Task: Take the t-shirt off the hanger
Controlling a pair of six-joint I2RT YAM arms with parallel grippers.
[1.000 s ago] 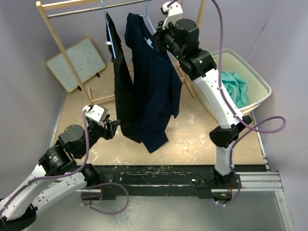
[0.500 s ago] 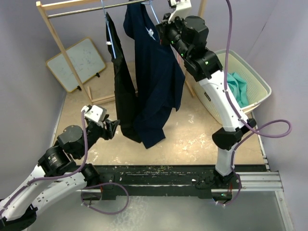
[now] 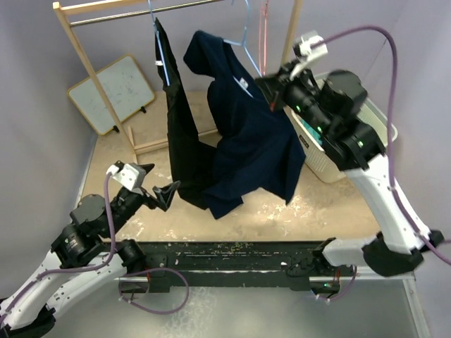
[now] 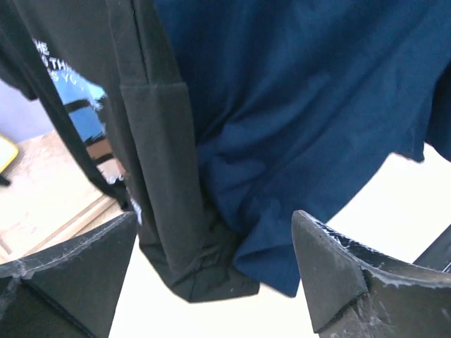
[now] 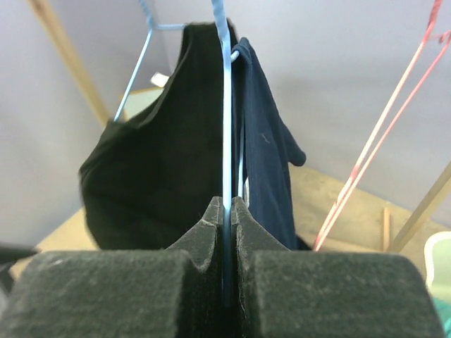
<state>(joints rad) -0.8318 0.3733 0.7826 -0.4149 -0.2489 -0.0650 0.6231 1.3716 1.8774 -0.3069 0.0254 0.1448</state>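
A navy t-shirt (image 3: 246,134) hangs on a light blue wire hanger (image 3: 246,36). My right gripper (image 3: 270,91) is shut on the hanger's wire (image 5: 227,141) and holds it tilted, in front of the rack. The navy t-shirt (image 5: 264,151) drapes just beyond the jaws. Whether the hook is on the rail is hidden at the top edge. My left gripper (image 3: 161,184) is open and empty, low at the left, just short of the hems. In its wrist view the navy t-shirt (image 4: 303,105) hangs between the spread fingers (image 4: 338,278), clear of both.
A black t-shirt (image 3: 176,134) hangs on a second blue hanger (image 3: 158,39) on the wooden rack (image 3: 81,49); it also shows in both wrist views (image 4: 151,162) (image 5: 148,162). A pink hanger (image 3: 264,32) hangs behind. A laundry basket (image 3: 387,130) stands right, a whiteboard (image 3: 113,91) left.
My right arm has swung to the right, pulling the hanger and navy t-shirt away from the rail and tilting them. My left gripper has shifted slightly higher.
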